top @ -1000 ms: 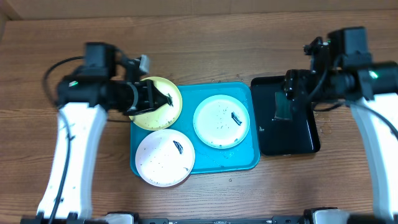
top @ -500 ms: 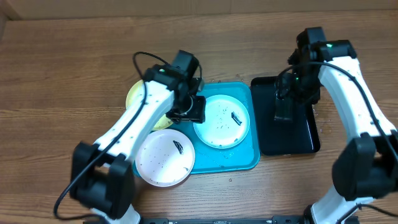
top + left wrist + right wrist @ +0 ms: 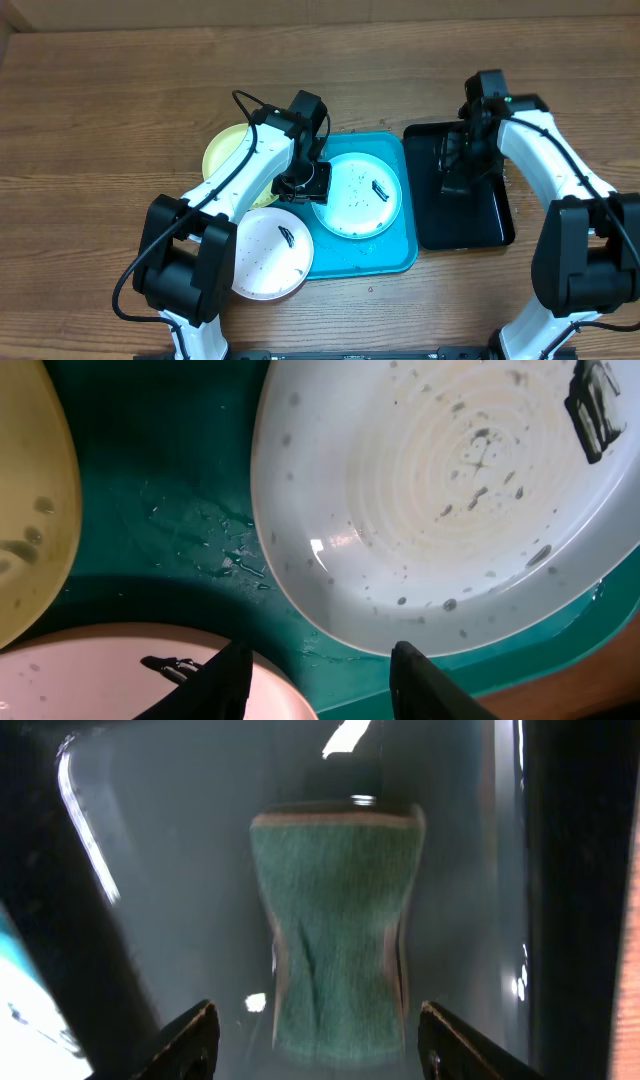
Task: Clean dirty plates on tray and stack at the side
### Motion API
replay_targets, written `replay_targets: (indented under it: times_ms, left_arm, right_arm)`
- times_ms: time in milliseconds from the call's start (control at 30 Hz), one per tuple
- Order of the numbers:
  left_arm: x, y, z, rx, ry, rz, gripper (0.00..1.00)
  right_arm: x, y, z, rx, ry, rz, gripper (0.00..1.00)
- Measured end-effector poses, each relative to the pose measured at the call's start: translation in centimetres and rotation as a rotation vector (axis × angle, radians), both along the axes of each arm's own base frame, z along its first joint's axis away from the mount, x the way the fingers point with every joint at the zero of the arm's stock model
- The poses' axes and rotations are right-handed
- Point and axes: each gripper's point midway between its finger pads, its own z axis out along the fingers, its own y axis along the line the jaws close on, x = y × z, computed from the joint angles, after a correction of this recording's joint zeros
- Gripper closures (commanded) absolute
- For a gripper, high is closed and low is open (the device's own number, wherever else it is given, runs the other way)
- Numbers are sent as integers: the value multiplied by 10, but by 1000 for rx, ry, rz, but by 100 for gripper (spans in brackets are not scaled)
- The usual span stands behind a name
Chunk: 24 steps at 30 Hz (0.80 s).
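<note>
Straddling the sponge (image 3: 335, 940), your right claw (image 3: 315, 1020) is spread, not yet pinching.
Lift before closing and you leave it in the black tray (image 3: 490, 225). Your left claw (image 3: 320, 660), also spread, hangs by the white plate (image 3: 440, 500) on the wet blue tray (image 3: 180, 510); its rim could slip.

Tray (image 3: 385, 257) sits mid-surface (image 3: 100, 100). Rear-left plate (image 3: 222, 152) overhangs the tray's rear-left corner. Front-left plate (image 3: 265, 258) overhangs its front-left corner. Third plate (image 3: 352, 200) lies fully inside, right half. Smaller tray (image 3: 480, 225) stands just right of the tray, with a sponge (image 3: 335, 950) in it.
</note>
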Motion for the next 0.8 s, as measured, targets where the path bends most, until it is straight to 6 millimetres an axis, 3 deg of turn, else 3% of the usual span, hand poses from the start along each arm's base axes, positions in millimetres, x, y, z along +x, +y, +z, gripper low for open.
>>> replay_targets:
  times_ms: [200, 433, 667, 800]
  left_arm:
    - [2, -1, 0, -2, -7, 1, 54]
    - [4, 1, -1, 7, -17, 13, 54]
    - [8, 5, -2, 35, -33, 34, 54]
    - [10, 7, -2, 48, -41, 38, 54]
  right_arm:
    - [10, -2, -19, -7, -73, -11, 36]
    - [24, -1, -21, -5, -140, -18, 42]
    - [10, -3, -37, -10, -109, -19, 43]
    - [11, -3, -37, -10, -116, -16, 59]
